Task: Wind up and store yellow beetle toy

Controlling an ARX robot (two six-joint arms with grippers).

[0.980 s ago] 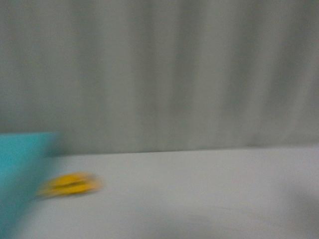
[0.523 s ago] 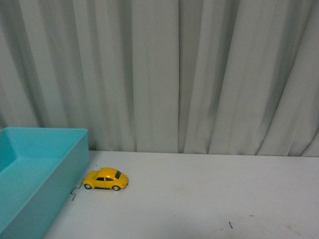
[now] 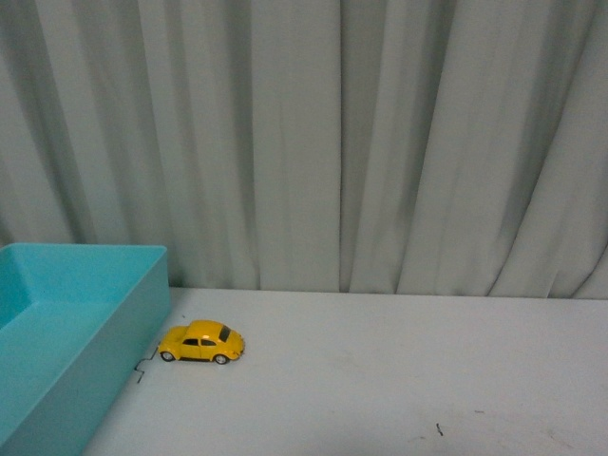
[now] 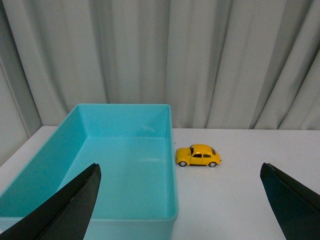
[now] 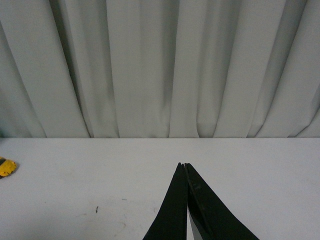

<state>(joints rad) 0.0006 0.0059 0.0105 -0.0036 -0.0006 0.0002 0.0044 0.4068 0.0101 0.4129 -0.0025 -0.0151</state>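
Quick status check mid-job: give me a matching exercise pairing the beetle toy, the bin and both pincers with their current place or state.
Column one:
1. yellow beetle toy
2. teal bin
3. left pincer
4. right pincer

Column two:
A. shut
B. on the table, just beside the teal bin
C. open wide
D. nothing visible inside

Pairs: 1-B, 2-D, 3-C, 4-A

Glossy yellow beetle toy (image 3: pixel 201 343); seemingly plastic bin (image 3: pixel 114 361)
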